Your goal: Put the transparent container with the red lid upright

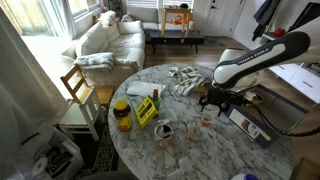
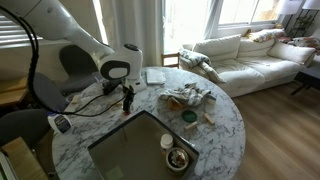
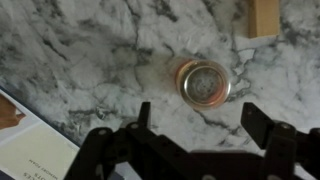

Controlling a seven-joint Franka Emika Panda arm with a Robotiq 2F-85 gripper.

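**A:** Reading the wrist view from the left, what was there?

**B:** The white side of an open box at the lower left corner, then bare marble bench (image 3: 70,50). The transparent container (image 3: 203,83) came next, right of centre, and a wooden block (image 3: 263,18) was cut off at the top.

**A:** And the end effector?

**B:** The end effector (image 3: 197,118) hung over the bench with its jaws spread wide and nothing between them. The container lay just ahead of the gap, slightly toward the finger (image 3: 258,125) on the picture's right.

**A:** Which way did its long axis run?

**B:** Probably toward the camera. Only a round face showed, with a reddish tinge at the rim. The picture was too blurred to tell whether lid or base faced up.

**A:** Did the exterior views help?

**B:** Only a little. In an exterior view a small reddish speck sat well in from the bench edge, just beneath the end effector (image 1: 213,99). It was too small to read which way it lay.
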